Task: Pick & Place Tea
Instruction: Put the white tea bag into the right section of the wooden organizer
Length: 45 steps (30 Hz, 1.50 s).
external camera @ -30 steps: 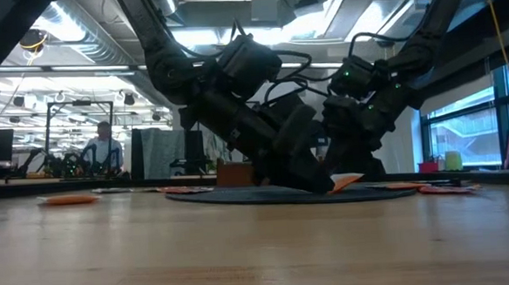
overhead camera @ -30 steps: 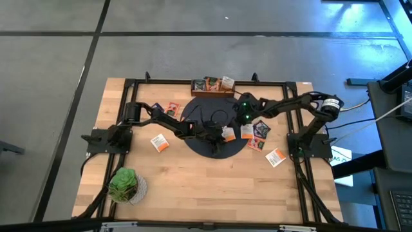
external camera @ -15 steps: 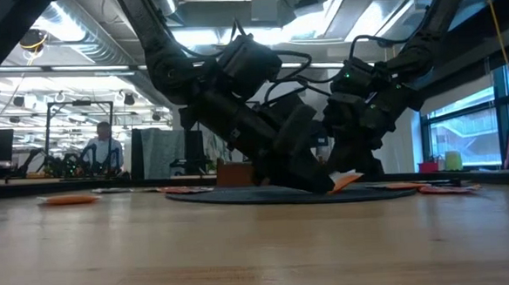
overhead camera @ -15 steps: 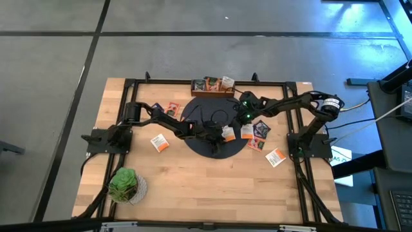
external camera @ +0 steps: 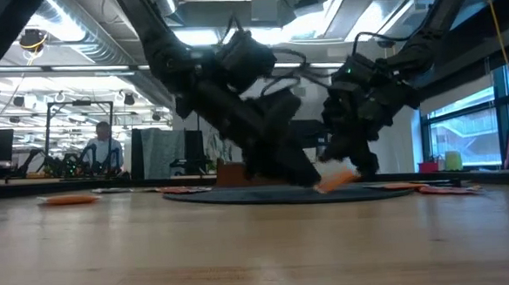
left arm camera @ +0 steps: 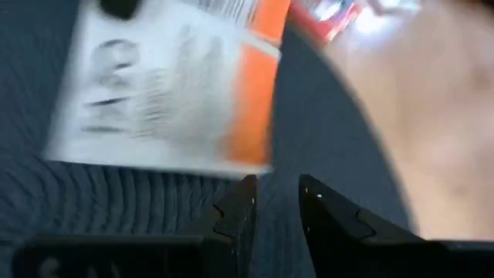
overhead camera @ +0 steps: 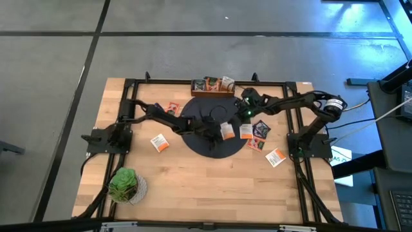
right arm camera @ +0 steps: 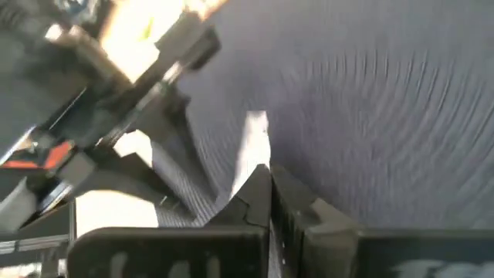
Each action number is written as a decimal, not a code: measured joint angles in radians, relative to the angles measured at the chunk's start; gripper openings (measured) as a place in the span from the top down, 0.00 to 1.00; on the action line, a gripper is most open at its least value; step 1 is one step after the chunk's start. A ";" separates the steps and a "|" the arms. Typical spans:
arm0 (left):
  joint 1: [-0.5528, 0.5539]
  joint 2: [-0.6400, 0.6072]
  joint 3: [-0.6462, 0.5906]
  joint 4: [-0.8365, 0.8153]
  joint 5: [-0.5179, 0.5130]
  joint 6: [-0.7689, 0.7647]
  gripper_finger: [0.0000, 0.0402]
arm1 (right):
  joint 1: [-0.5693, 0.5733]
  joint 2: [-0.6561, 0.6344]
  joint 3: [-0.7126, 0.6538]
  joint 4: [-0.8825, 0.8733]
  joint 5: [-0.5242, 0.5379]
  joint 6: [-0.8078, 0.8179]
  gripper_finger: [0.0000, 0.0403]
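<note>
Just above the black round mat (overhead camera: 203, 147) is a white and orange tea packet (overhead camera: 226, 132), blurred in the left wrist view (left arm camera: 170, 85). My right gripper (overhead camera: 234, 122) reaches in from the right and is shut on it. My left gripper (overhead camera: 215, 131) hovers low over the mat just left of the packet, its fingers (left arm camera: 270, 202) narrowly open with nothing between them. In the low view the packet (external camera: 333, 181) is tilted just above the mat. My right gripper pinches the tea packet by one edge (right arm camera: 256, 147) between its two shut fingers. The packet shows edge-on as a thin white strip rising from the fingertips. The fingers slant down from the table's right and far side. The packet sits tilted, low over the mat.
A wooden box (overhead camera: 212, 86) with packets stands at the far edge. Loose packets lie on the table at the left (overhead camera: 159, 143) (overhead camera: 172, 108) and at the right (overhead camera: 260, 129) (overhead camera: 275, 156). A green plant (overhead camera: 125, 183) stands near left.
My right gripper has shut on the white and orange packet and risen slightly; the packet has shifted a little with it. My left arm has risen somewhat and its gripper has stayed narrowly open.
</note>
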State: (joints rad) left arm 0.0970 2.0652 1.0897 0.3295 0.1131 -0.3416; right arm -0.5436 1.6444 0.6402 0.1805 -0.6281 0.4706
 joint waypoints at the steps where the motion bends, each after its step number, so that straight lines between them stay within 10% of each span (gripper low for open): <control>1: 0.007 -0.022 0.000 -0.010 0.010 0.000 0.76 | -0.006 -0.015 0.008 0.000 0.002 -0.001 0.99; 18: 0.142 -0.492 0.006 -0.283 0.025 0.179 0.76 | -0.229 -0.135 0.263 -0.004 0.396 -0.294 1.00; 45: 0.204 -0.507 0.007 -0.350 0.003 0.251 0.76 | -0.261 0.100 0.262 0.186 0.496 -0.423 0.97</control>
State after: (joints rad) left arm 0.3012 1.5585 1.0966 -0.0204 0.1162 -0.0902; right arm -0.8051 1.7439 0.9024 0.3663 -0.1326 0.0477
